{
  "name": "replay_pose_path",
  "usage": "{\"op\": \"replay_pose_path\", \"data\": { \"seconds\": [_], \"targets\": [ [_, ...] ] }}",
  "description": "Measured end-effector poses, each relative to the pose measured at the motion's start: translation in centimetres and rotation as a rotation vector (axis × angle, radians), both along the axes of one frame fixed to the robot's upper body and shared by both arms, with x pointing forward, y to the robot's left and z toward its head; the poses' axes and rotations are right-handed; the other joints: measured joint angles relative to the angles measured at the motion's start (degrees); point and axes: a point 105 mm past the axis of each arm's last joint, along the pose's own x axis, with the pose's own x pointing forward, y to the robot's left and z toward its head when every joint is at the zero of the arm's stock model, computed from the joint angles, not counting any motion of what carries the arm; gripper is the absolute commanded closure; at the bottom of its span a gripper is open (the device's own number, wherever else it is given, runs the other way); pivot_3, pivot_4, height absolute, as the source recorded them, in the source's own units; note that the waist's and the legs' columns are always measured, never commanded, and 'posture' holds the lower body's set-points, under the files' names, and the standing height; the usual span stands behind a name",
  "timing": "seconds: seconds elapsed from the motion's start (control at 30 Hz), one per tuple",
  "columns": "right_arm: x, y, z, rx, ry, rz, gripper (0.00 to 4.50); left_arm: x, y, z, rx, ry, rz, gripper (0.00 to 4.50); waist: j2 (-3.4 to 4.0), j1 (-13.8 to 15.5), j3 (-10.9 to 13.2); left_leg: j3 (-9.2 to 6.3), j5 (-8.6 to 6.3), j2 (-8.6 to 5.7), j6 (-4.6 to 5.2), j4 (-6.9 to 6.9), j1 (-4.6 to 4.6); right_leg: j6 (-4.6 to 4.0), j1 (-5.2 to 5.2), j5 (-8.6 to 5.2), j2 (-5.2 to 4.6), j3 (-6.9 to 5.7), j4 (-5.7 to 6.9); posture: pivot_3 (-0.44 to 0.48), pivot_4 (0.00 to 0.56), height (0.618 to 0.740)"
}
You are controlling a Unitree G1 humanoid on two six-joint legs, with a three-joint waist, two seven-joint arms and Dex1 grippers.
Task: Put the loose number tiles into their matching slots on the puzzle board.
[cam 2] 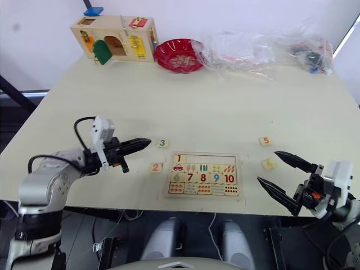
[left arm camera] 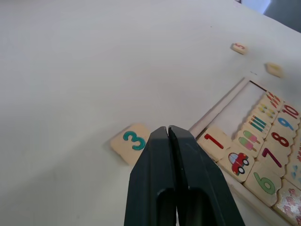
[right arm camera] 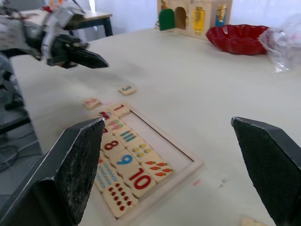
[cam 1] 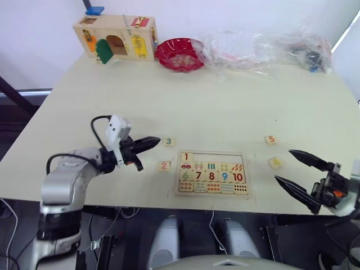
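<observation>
Four loose square wooden tiles [cam 1: 168, 142]; left gripper [cam 1: 153, 142] closed empty, right gripper [cam 1: 296, 169] agape.

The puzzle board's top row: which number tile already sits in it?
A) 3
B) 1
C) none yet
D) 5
B: on the puzzle board only the red 1 tile sits in the top row, at its left end, while the 3 tile, the 2 tile and the 5 tile lie loose on the table.
</observation>
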Motion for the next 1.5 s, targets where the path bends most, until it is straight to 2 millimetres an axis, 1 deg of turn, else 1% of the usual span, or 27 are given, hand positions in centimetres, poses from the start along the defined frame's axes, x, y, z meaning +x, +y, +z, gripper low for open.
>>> {"op": "replay_pose_path", "data": {
  "seconds": [0.13,0.23,0.3,0.4,0.47,0.5,0.57,0.6,0.63,0.73,0.77,0.93,1.0,1.2,1.3,1.37,1.5],
  "targets": [
    [1.0,0.1,-0.4,-0.011,0.016,-0.018,0.00,-2.2,0.4,-2.0,-0.057,0.012,0.098,4.43,0.01,-0.11,-0.02,0.01,0.00,-0.03,0.00,-0.06,0.04,-0.08,0.00,-0.04,0.03,0.02,0.00,0.000,0.150,0.740],
    [0.8,-0.3,-0.9,-0.013,0.048,-0.018,0.00,-3.5,1.1,-2.2,-0.070,-0.016,0.139,4.43,0.01,0.22,-0.05,0.01,-0.01,-0.01,0.00,-0.06,0.02,-0.10,0.00,-0.05,-0.02,0.03,-0.03,0.000,0.150,0.740],
    [0.4,-0.6,-1.3,-0.007,0.069,-0.019,0.00,-4.4,2.0,-2.4,-0.072,-0.020,0.167,4.43,0.01,0.23,-0.05,0.02,-0.01,0.00,0.00,-0.06,0.01,-0.10,-0.01,-0.06,-0.03,0.03,-0.06,0.000,0.150,0.740],
    [-0.1,-1.8,-1.7,-0.004,0.098,-0.058,0.00,-5.4,3.0,-2.7,-0.074,-0.030,0.194,4.43,0.02,0.21,-0.08,0.04,-0.01,0.00,0.00,-0.06,0.03,-0.10,0.00,-0.06,-0.06,0.04,-0.06,0.000,0.150,0.740],
    [-0.5,-3.1,-1.8,-0.014,0.113,-0.098,0.00,-5.8,3.6,-2.9,-0.085,-0.030,0.205,3.91,0.05,0.20,-0.13,0.04,-0.01,0.01,0.00,-0.06,0.05,-0.10,0.00,-0.06,-0.07,0.04,-0.06,0.000,0.150,0.740],
    [-0.8,-3.4,-1.8,-0.022,0.116,-0.102,0.00,-6.0,3.8,-3.1,-0.093,-0.026,0.206,3.51,0.10,0.14,-0.15,0.05,-0.02,0.01,0.00,-0.07,0.05,-0.10,-0.01,-0.07,-0.07,0.04,-0.06,0.000,0.150,0.740],
    [-1.3,-4.1,-1.8,-0.034,0.122,-0.113,0.00,-6.4,4.2,-3.2,-0.104,-0.019,0.202,2.54,0.08,0.11,-0.18,0.04,-0.02,0.05,-0.01,-0.09,0.05,-0.11,-0.02,-0.08,-0.06,0.03,-0.08,0.000,0.150,0.740],
    [-1.5,-4.3,-1.9,-0.038,0.126,-0.119,0.00,-6.6,4.3,-3.2,-0.107,-0.020,0.202,2.21,0.09,0.11,-0.19,0.04,-0.02,0.05,-0.01,-0.09,0.05,-0.11,-0.02,-0.08,-0.07,0.03,-0.08,0.000,0.150,0.740],
    [-1.8,-4.8,-2.1,-0.042,0.138,-0.129,0.00,-6.9,4.7,-3.5,-0.107,-0.012,0.207,1.69,0.11,0.10,-0.21,0.05,-0.02,0.05,-0.01,-0.10,0.05,-0.11,-0.02,-0.08,-0.08,0.04,-0.10,0.000,0.150,0.740],
    [-2.8,-5.9,-3.0,-0.050,0.184,-0.150,0.00,-8.0,5.9,-4.0,-0.088,0.007,0.213,0.33,0.13,0.09,-0.22,0.06,-0.03,0.08,-0.02,-0.12,0.05,-0.10,-0.06,-0.09,-0.13,0.04,-0.12,0.000,0.150,0.740],
    [-3.0,-6.1,-3.1,-0.050,0.192,-0.151,0.00,-8.3,6.3,-4.3,-0.081,0.017,0.213,0.11,0.15,0.08,-0.24,0.06,-0.03,0.09,-0.02,-0.12,0.07,-0.09,-0.10,-0.09,-0.17,0.04,-0.13,0.000,0.150,0.740],
    [-3.4,-6.9,-3.7,-0.043,0.218,-0.152,0.00,-8.9,6.7,-4.8,-0.073,0.032,0.208,0.11,0.27,0.10,-0.36,0.05,-0.19,0.08,-0.28,-0.16,0.01,-0.09,-0.16,-0.10,-0.44,0.03,-0.16,0.000,0.150,0.740],
    [-3.6,-7.5,-4.0,-0.044,0.231,-0.166,0.00,-9.1,6.9,-4.9,-0.063,0.042,0.202,0.11,0.30,0.13,-0.38,0.05,-0.19,0.08,-0.28,-0.18,-0.01,-0.10,-0.17,-0.10,-0.49,0.00,-0.19,0.000,0.150,0.740],
    [-3.5,-8.5,-4.4,-0.045,0.234,-0.183,0.00,-8.7,6.8,-4.5,-0.058,0.028,0.189,0.11,0.32,0.08,-0.42,0.05,-0.19,0.08,-0.28,-0.19,0.00,-0.08,-0.19,-0.11,-0.50,-0.01,-0.19,0.000,0.150,0.740],
    [-3.0,-8.4,-4.0,-0.056,0.205,-0.163,0.00,-8.3,6.7,-4.0,-0.050,0.011,0.176,0.11,0.40,0.08,-0.46,0.08,-0.19,0.07,-0.28,-0.21,0.00,-0.08,-0.20,-0.11,-0.46,0.00,-0.20,0.000,0.150,0.740],
    [-2.7,-8.2,-3.6,-0.054,0.185,-0.148,0.00,-8.2,6.6,-3.9,-0.042,0.013,0.164,0.11,0.40,0.09,-0.47,0.08,-0.19,0.07,-0.27,-0.21,0.00,-0.10,-0.21,-0.10,-0.25,0.00,-0.19,0.000,0.150,0.740],
    [-2.5,-7.3,-2.4,-0.070,0.146,-0.034,0.00,-7.6,5.9,-3.1,0.000,0.007,0.068,0.11,0.41,0.15,-0.46,0.09,-0.05,0.07,-0.04,-0.22,0.00,-0.10,-0.21,-0.09,-0.24,0.01,-0.20,0.000,0.150,0.740]
  ]
}}
